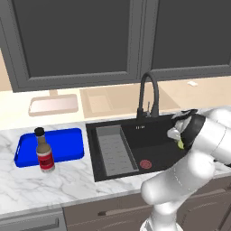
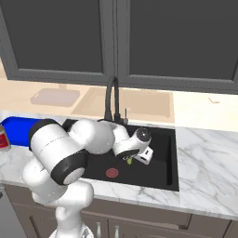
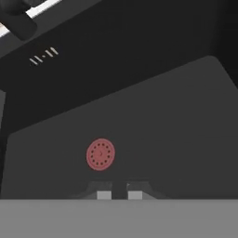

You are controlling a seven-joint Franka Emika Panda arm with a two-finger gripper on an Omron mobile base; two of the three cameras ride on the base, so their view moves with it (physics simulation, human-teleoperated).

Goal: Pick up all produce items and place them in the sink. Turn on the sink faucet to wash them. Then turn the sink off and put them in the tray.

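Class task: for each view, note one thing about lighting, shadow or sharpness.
Left base view: even, soft light, with faint reflections on the wall behind the faucet. Right base view: the sink reads almost uniformly black, without glare. Hand view: the drain is soft-edged and slightly blurred.

Flat, even rendered light, slightly soft focus; the sink (image 1: 135, 135) basin reads dark, faint shadows inside it

Open floor across the sink (image 1: 153, 151) around the drain (image 3: 100, 154); rack (image 1: 115, 151) fills its left, faucet (image 1: 149, 92) arches over the back rim.
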